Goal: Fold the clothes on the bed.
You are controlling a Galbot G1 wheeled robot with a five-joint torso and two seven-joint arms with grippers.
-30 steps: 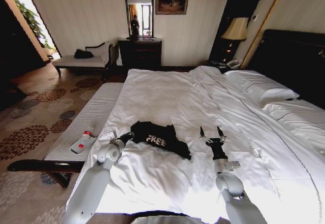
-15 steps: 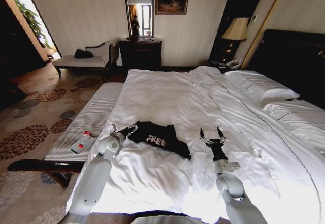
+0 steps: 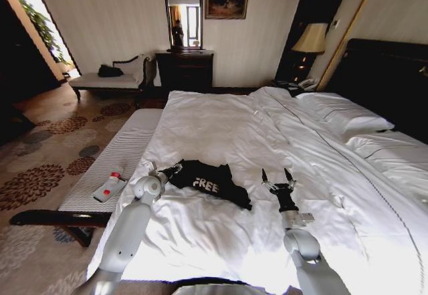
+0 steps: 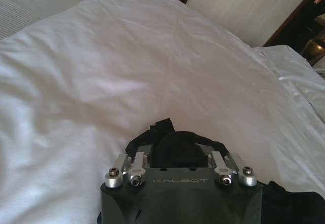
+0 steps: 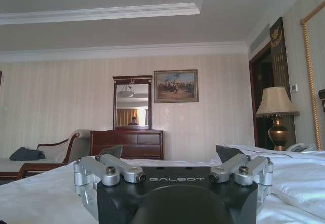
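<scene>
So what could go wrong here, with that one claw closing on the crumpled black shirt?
The left gripper is closing on only a bunched edge of the T-shirt, so the fabric might slip out or lift as a lump. The soft duvet under it could get dragged along. The right gripper, open beside the shirt, isn't pinning it down.
</scene>
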